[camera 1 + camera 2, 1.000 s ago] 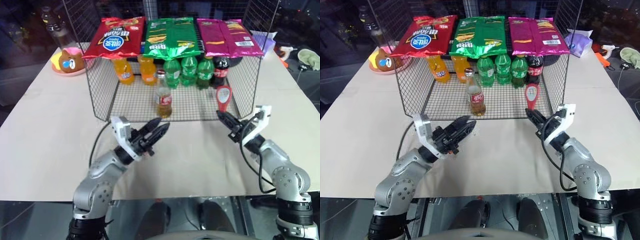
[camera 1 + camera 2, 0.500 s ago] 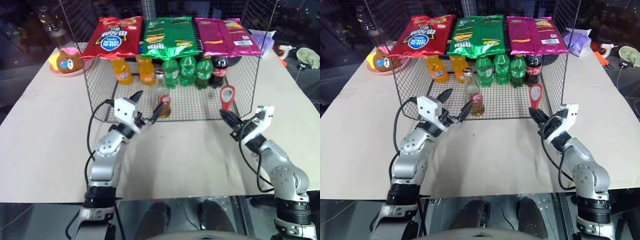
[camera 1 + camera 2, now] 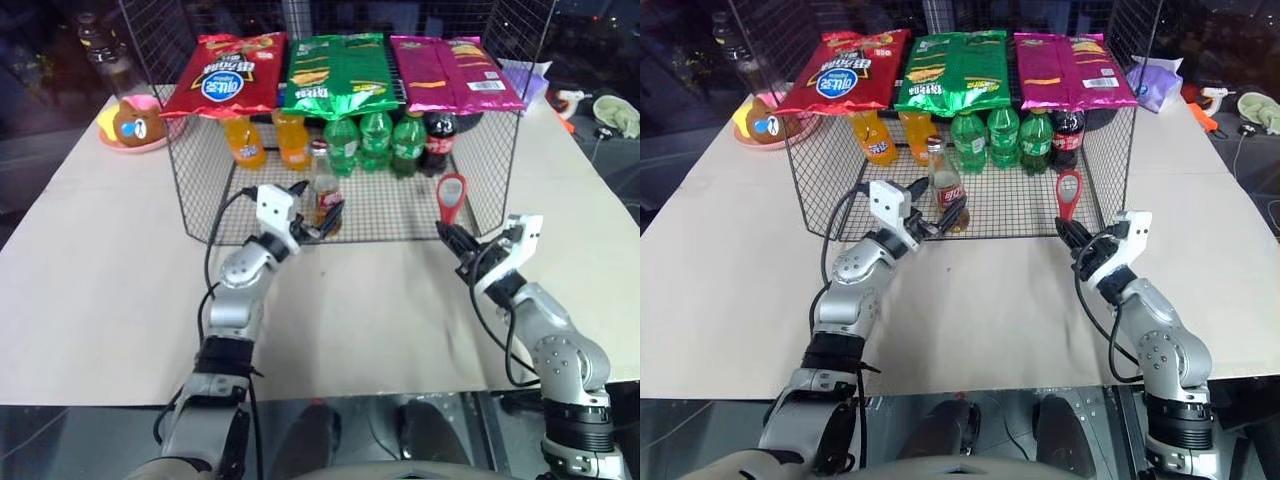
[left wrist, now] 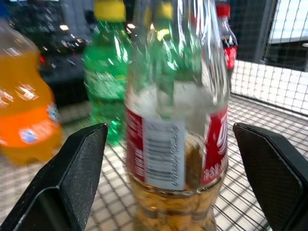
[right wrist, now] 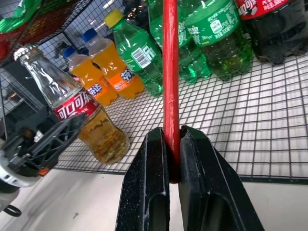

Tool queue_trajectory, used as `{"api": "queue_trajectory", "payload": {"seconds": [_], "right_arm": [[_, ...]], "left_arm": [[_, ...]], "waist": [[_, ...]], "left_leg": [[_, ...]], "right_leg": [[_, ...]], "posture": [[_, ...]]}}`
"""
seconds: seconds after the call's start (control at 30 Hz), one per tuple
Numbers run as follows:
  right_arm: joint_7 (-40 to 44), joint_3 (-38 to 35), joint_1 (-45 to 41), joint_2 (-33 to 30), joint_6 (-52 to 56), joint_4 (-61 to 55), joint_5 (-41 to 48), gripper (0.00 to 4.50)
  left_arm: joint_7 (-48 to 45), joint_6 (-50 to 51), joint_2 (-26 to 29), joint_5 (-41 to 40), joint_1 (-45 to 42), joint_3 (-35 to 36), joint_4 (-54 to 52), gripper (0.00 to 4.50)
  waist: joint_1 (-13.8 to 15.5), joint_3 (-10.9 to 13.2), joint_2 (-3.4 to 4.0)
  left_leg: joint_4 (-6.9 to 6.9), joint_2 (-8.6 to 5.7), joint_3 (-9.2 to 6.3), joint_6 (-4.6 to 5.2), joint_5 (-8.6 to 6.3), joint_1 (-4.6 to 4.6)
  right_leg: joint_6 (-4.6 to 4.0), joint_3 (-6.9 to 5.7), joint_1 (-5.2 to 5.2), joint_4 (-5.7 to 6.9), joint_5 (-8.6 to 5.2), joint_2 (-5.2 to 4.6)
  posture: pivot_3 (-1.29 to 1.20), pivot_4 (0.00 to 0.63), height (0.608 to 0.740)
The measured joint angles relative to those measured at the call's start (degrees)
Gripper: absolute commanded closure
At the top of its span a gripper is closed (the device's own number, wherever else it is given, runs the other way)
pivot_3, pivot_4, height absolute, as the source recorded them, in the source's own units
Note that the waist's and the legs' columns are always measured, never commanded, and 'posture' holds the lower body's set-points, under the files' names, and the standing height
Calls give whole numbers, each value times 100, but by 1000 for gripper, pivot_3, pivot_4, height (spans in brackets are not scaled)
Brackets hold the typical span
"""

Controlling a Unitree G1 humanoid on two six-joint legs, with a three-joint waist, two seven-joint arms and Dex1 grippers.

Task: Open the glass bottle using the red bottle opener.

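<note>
The glass bottle (image 3: 325, 192) stands upright on the front part of the wire rack floor (image 3: 390, 212), with amber drink in it and a red-and-white label. My left gripper (image 3: 318, 205) is open, one finger on each side of the bottle's lower body. In the left wrist view the pads (image 4: 72, 173) stand clear of the glass bottle (image 4: 175, 134). My right gripper (image 3: 447, 236) is at the rack's front right and is shut on the handle of the red bottle opener (image 3: 451, 195). The opener stands upright with its ring head on top. In the right wrist view the red bottle opener (image 5: 170, 72) rises edge-on from the shut gripper (image 5: 171, 132).
Orange soda bottles (image 3: 246, 142), green bottles (image 3: 376, 140) and a dark cola bottle (image 3: 441, 140) line the back of the rack. Snack bags (image 3: 342, 70) lie across its top. A pink plate with a bear toy (image 3: 132, 124) sits at the table's far left.
My left gripper has opened wide and moved forward to the glass bottle, which now stands between its fingers. The right gripper has kept still with the opener.
</note>
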Motion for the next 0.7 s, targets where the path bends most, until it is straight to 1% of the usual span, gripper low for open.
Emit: {"api": "queue_trajectory", "payload": {"seconds": [0.13, 0.23, 0.27, 0.3, 0.33, 0.37, 0.6, 0.7], "right_arm": [[0, 82, 37, 71, -55, -9, -50, 4500], [1, 133, 63, 81, -57, -11, -105, 4500], [1, 142, 67, 80, -58, -21, -118, 4500], [2, 142, 74, 80, -59, -35, -125, 4500], [4, 142, 93, 77, -63, -67, -139, 4500], [6, 146, 107, 77, -64, -81, -152, 4500], [15, 180, 116, 73, -65, -87, -212, 4500], [24, 181, 114, 65, -65, -88, -227, 4500]], "left_arm": [[-78, -217, -71, 30, -370, 0, 654, 152], [-73, -426, -72, 61, -590, 15, 917, 152], [-78, -498, -72, 61, -612, 17, 930, 866], [-80, -533, -71, 61, -614, 22, 930, 982], [-103, -567, -68, 61, -612, 26, 935, 1406], [-129, -584, -61, 62, -604, 26, 935, 1704], [-145, -609, -54, 69, -562, 16, 899, 1700], [-243, -490, -49, 29, -327, -9, 515, 1700]], "waist": [[-2, 0, 0], [-8, 0, 0], [-12, 0, 0], [-12, 0, 0], [-11, 0, 0], [-10, 0, 0], [-12, 0, 0], [-20, 0, 0]], "left_leg": [[1, -1, 0, 0, 0, -1], [1, -1, 0, 0, 0, -1], [1, -1, 0, 0, 0, -1], [1, -1, 0, 0, 0, 0], [1, -1, -1, 0, 0, -1], [1, -1, -1, 0, 0, -1], [1, -1, -1, 0, 0, 0], [1, -1, -1, 0, 0, -2]], "right_leg": [[0, -1, 0, 0, 0, 1], [0, 0, 0, 0, 0, 0], [0, 0, -1, 0, 0, 0], [0, 0, -1, 0, 0, 0], [0, 0, -1, 0, 0, 0], [0, 0, -1, 0, 0, 0], [0, 0, -1, 0, 0, 0], [0, 1, -2, 0, 0, -1]], "posture": [[0, 150, 740], [0, 150, 740], [0, 150, 740], [0, 150, 740], [0, 150, 740], [0, 150, 740], [0, 150, 740], [0, 150, 740]]}}
